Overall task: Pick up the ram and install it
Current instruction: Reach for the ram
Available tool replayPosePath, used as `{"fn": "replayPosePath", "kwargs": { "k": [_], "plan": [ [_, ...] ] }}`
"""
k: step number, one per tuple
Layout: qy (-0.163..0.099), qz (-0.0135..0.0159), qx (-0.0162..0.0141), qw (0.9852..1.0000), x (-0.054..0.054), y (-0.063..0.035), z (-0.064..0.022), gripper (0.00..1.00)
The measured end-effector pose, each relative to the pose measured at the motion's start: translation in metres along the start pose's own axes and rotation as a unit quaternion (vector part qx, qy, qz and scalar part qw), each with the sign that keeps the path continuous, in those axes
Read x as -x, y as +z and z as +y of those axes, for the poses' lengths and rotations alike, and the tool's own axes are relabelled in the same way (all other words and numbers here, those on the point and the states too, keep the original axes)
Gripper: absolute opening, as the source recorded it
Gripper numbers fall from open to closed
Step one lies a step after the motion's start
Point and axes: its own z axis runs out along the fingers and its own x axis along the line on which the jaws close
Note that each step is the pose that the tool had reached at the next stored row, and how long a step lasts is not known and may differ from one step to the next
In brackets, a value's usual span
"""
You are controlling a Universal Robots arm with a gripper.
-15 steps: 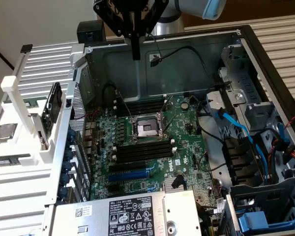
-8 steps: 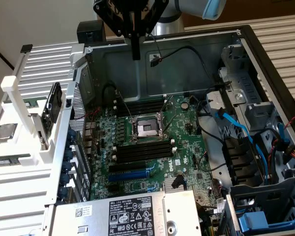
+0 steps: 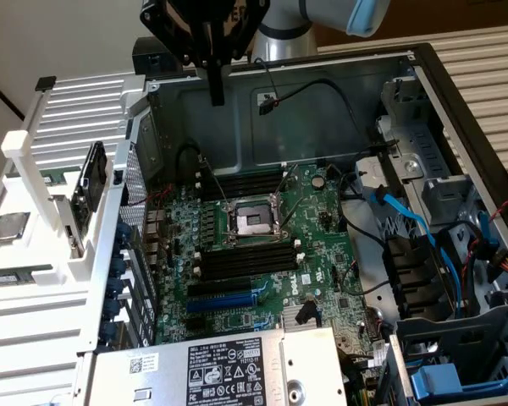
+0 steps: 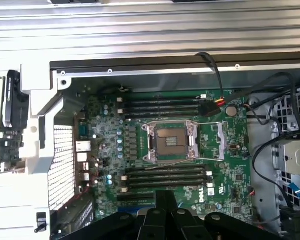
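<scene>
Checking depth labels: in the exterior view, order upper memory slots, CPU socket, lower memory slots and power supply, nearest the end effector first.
1. upper memory slots, above socket
2. CPU socket, board centre
3. lower memory slots, below socket
4. power supply, bottom edge

Your bench (image 3: 483,59) is a pale, ribbed surface. You can see it past the case's rim on the exterior view's right. The case (image 3: 237,127) lies on its side on the bench, open face up. Against the case on the exterior view's left sits a white rack (image 3: 68,101), smooth on top, unlike the bench. On the rack you have a square silver chip (image 3: 8,227) lying flat in a recess, and a flat black part (image 3: 93,182) standing on edge in a bracket, just beside the case wall.
</scene>
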Motion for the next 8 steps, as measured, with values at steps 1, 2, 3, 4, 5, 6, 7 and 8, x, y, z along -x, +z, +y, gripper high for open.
{"fn": "replayPosePath", "kwargs": {
  "k": [1,2,3,4,5,6,7,8],
  "plan": [
    [0.000,0.0000,0.0000,1.0000,-0.002,-0.0001,-0.0001,0.10],
    [0.000,0.0000,0.0000,1.0000,-0.005,-0.0002,-0.0004,0.10],
    [0.000,0.0000,-0.0001,1.0000,-0.009,-0.0003,-0.0006,0.10],
    [0.000,0.0000,-0.0002,1.0000,-0.019,-0.0007,-0.0013,0.10],
    [0.000,0.0000,-0.0002,1.0000,-0.023,-0.0008,-0.0016,0.10],
    [0.000,0.0000,-0.0003,1.0000,-0.028,-0.0010,-0.0019,0.10],
    [0.000,0.0000,-0.0005,1.0000,-0.032,-0.0011,-0.0022,0.10],
    [0.000,-0.0001,-0.0007,1.0000,-0.037,-0.0013,-0.0026,0.10]
  ]
}}
